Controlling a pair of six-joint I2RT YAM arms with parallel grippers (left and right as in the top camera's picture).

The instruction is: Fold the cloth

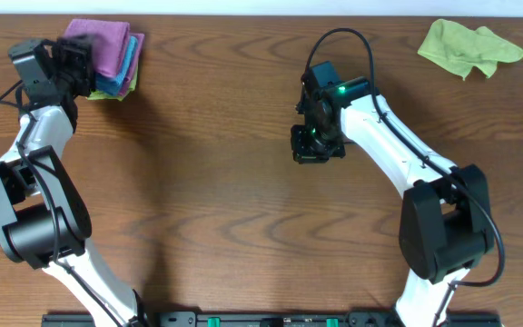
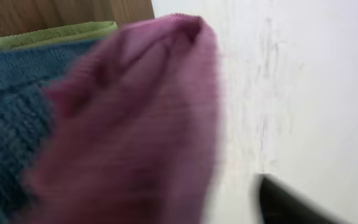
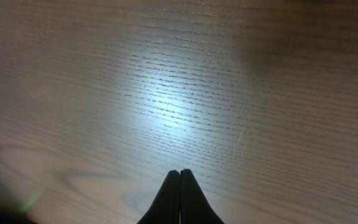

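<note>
Overhead even, sharp. Left wrist badly blurred (cloth (image 2: 135, 124) smeared). Right wrist: glare patch on table (image 3: 166, 106), corners dim.

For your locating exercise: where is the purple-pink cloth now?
Overhead, top left: the purple-pink cloth lies folded atop the blue cloth, beside the left gripper.

The cloth (image 1: 105, 44) lies atop a stack of other cloths (image 1: 122, 80) at the table's (image 1: 225, 209) far left, with the left gripper (image 1: 75, 60) just beside it. A crumpled cloth (image 1: 468, 47) lies at the far right (well apart), and the right gripper (image 1: 316, 151) hangs mid-table.
</note>
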